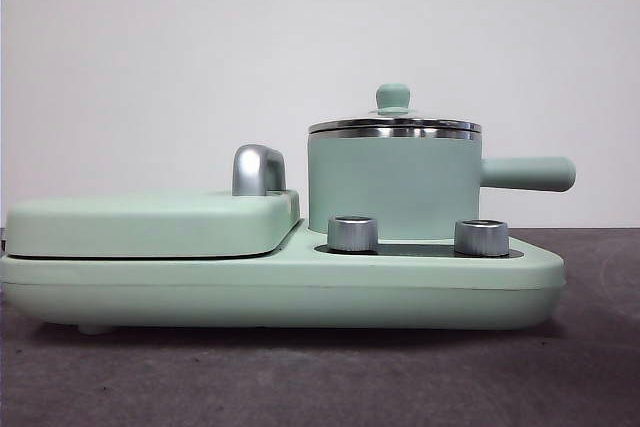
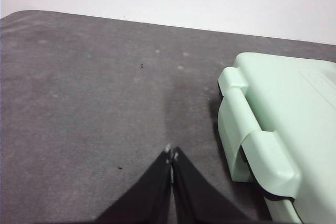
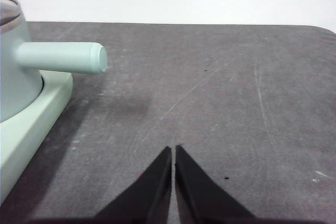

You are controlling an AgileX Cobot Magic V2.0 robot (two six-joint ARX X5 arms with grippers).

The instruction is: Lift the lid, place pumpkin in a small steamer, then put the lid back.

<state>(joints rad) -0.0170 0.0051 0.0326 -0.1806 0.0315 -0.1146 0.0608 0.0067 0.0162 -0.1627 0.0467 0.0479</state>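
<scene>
The small steamer [image 1: 393, 185], a mint-green pot with a steel rim, stands on the right half of a mint-green cooker base [image 1: 280, 292]; its straight handle [image 1: 528, 173] points right. The glass lid [image 1: 394, 124] with its mint knob [image 1: 393, 97] rests on the pot. In the right wrist view the steamer [image 3: 13, 72] and its handle [image 3: 60, 57] show at one side, with my right gripper [image 3: 173, 150] shut over bare table beside the base. My left gripper [image 2: 171, 155] is shut above the table, near the griddle end. The pumpkin is out of view.
A flat mint-green hinged griddle cover [image 1: 150, 222] with a steel handle [image 1: 257, 169] fills the base's left half; its hinged end [image 2: 278, 129] shows in the left wrist view. Two steel dials [image 1: 352, 233] [image 1: 481, 237] sit in front of the pot. Dark grey table [image 1: 320, 377], white wall behind.
</scene>
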